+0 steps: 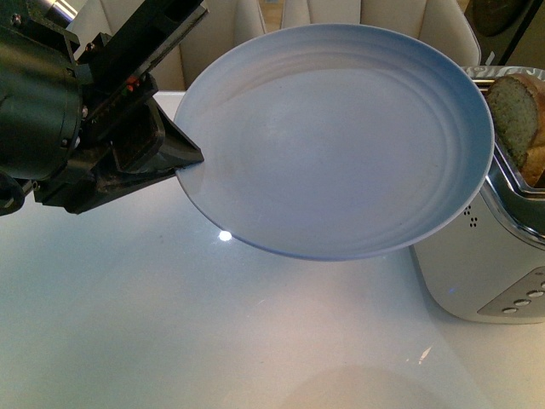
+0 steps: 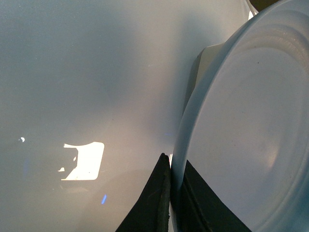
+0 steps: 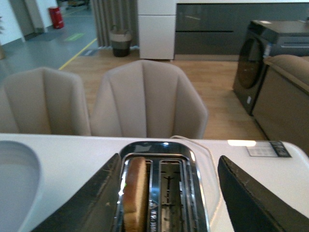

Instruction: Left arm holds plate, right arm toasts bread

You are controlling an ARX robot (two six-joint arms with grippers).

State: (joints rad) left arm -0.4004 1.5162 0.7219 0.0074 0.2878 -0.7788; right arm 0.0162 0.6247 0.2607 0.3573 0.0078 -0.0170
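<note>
- Above the tabletop (image 1: 128,324), the left tool (image 1: 181,160) pinches the rim of the tilted blue plate (image 1: 341,145).
- By the toaster (image 3: 195,193), the right tool (image 3: 166,164) hangs wide open, holding nothing.
- In one toaster slot stands the bread (image 3: 135,193).
- The print on the tabletop card (image 3: 268,149) is too small to read.

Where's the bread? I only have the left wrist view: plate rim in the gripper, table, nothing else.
Observer: The bread stands in the toaster with its top sticking out. In the front view it is just right of the plate.
Operator: Both slots loaded?
Observer: No. The right wrist view shows one slice, and the other slot is empty.
Operator: What's the right gripper doing?
Observer: The right gripper is open over the toaster, one finger on either side, holding nothing.
</note>
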